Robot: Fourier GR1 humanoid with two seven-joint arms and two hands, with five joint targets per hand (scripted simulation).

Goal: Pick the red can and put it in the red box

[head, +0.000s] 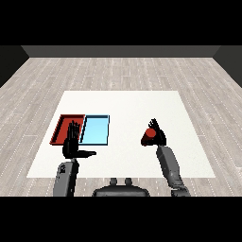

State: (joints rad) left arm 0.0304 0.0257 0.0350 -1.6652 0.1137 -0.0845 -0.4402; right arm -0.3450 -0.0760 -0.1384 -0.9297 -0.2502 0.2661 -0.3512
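Observation:
The red can [149,135] is in my right hand [158,136], whose fingers curl round it right of the table's middle. I cannot tell whether it rests on the table or is lifted a little. The red tray [63,127] lies at the table's left, with the light blue tray [96,129] touching its right side. My left hand [72,144] stands open with straight fingers and the thumb out, in front of the red tray's near right corner, covering part of it. Nothing is in the left hand.
The white table [127,106] stretches wide behind and between the trays and the can. Its near edge runs beneath both forearms. A grey wood floor surrounds it.

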